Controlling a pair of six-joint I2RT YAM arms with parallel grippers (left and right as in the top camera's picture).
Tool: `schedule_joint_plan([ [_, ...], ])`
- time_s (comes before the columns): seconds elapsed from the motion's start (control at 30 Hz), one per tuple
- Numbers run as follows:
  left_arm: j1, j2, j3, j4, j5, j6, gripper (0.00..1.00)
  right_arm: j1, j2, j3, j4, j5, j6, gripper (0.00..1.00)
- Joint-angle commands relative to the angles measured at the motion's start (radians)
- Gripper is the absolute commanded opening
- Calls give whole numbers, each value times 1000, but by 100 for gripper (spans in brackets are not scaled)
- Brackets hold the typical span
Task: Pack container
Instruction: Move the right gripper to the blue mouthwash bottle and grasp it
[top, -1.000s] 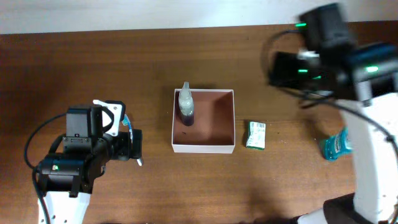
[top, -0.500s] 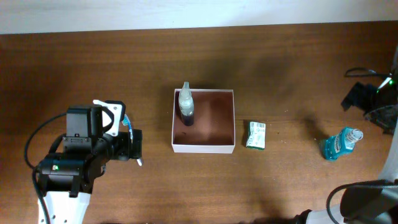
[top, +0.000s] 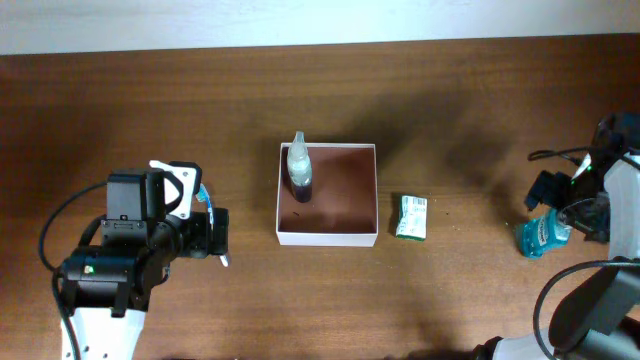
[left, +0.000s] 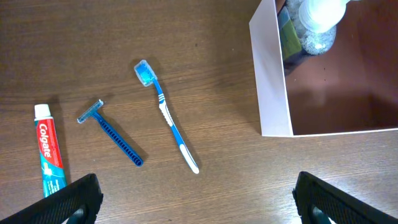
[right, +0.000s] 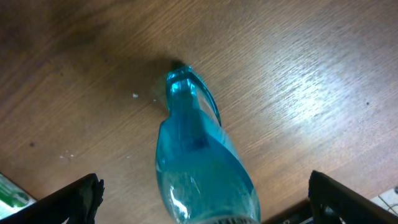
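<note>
Hovering over blue bottle (right: 199, 162), right gripper (right: 205, 208) spread wide, empty; left gripper (left: 205, 202) likewise spread, empty, near container (left: 272, 93).

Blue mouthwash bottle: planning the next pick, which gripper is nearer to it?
Right. The right gripper hovers directly over the blue mouthwash bottle, fingers open on either side; the left gripper is far off, beyond the container, near the toothbrush.

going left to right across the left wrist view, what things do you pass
Colgate toothpaste tube → blue razor → blue and white toothbrush → container
</note>
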Motion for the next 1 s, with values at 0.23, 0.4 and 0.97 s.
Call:
schedule_joint_plan([
  [0.23,5,-3,24,-1,11,-6,99,-5,-3,-23,9,-6,-23,72],
  [0.4,5,-3,24,-1,11,-6,99,-5,-3,-23,10,-6,-23,64],
  [0.97,5,-3,24,-1,11,-6,99,-5,-3,-23,10,-32,-23,34],
])
